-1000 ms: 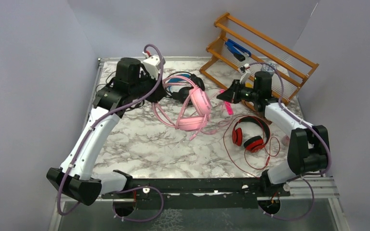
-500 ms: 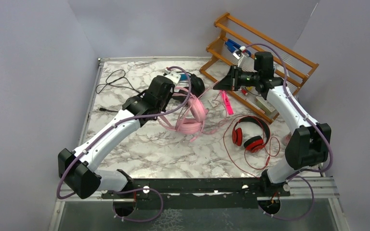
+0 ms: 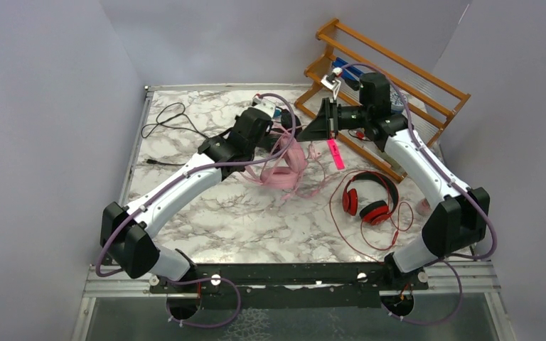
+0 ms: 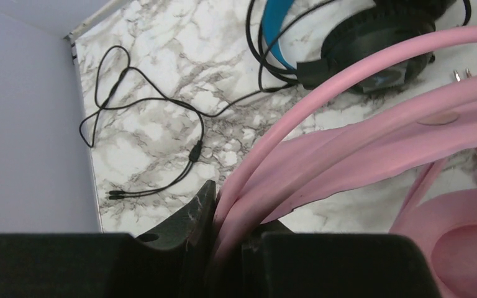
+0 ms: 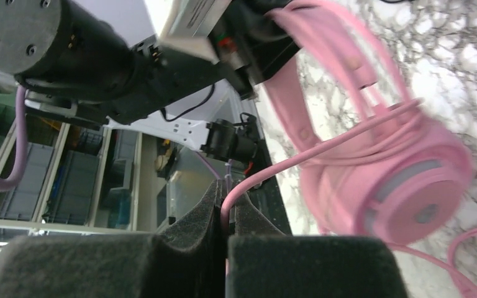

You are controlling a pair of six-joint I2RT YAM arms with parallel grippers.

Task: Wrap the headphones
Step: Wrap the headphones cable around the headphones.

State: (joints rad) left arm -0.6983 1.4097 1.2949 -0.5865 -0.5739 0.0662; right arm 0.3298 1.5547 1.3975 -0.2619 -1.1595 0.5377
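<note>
The pink headphones [image 3: 286, 162] hang tilted just above the table's middle back. My left gripper [image 4: 227, 214] is shut on their pink headband [image 4: 372, 133]. My right gripper [image 5: 227, 208] is shut on their thin pink cable [image 5: 298, 158], close to the right of the ear cup [image 5: 410, 186]. In the top view the two grippers, left [image 3: 274, 138] and right [image 3: 314, 131], stand close together. A bright pink stick lies on the table below. The black headphones with a blue band [image 4: 372, 37] lie behind. The red headphones [image 3: 370, 200] lie at the right, their red cable looped around them.
A wooden rack [image 3: 391, 71] leans at the back right, just behind my right arm. A loose black cable [image 3: 170, 117] lies at the back left near the table's edge. Grey walls close in the left, back and right sides.
My left arm has turned its gripper and lowered it a little, turning the pink headset with it. My right gripper has moved left and farther back with the pink cable, closer to the left gripper.
</note>
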